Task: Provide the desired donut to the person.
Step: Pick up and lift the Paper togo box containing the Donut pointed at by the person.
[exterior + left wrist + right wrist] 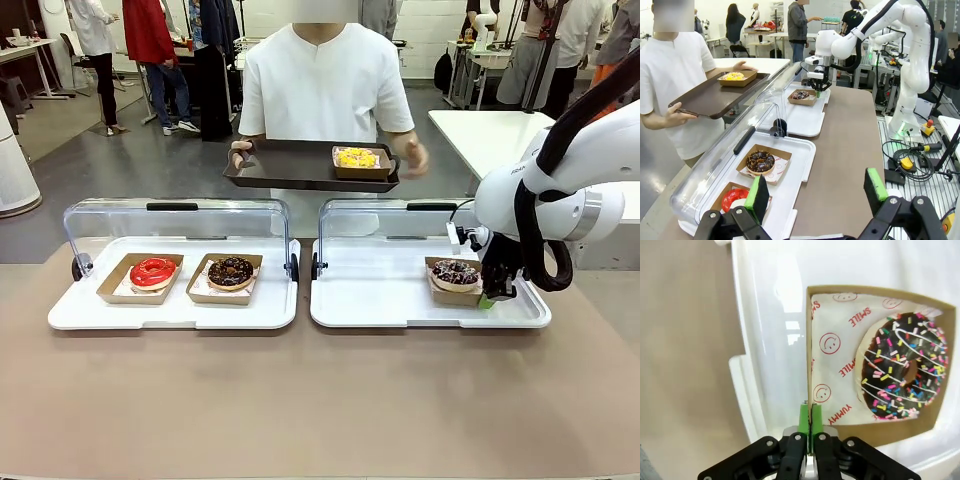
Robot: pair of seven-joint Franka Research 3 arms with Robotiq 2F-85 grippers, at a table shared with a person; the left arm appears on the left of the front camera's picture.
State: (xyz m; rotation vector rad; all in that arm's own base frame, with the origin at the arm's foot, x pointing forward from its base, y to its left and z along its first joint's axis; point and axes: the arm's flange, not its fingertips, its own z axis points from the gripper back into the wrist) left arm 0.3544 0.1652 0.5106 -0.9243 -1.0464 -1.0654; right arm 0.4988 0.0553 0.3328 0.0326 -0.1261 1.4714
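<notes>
A chocolate donut with coloured sprinkles (456, 272) (902, 367) lies in a cardboard tray (809, 340) on the right white tray (380, 300). My right gripper (490, 295) (807, 412) is shut on the near wall of that cardboard tray, the green pads pinching the thin edge. Across the table, the person (320, 80) in a white top holds a brown serving tray (280, 170) carrying a yellow donut (357, 158) in its own cardboard tray. My left gripper (816, 190) hangs open and holds nothing, above the table edge beside the left white tray (802, 165).
The left white tray (170, 312) carries a red-glazed donut (152, 271) and a chocolate donut (231, 271) in cardboard trays. Clear hinged lids (180, 215) stand open behind both white trays. Bare brown tabletop (320, 400) stretches along the near side.
</notes>
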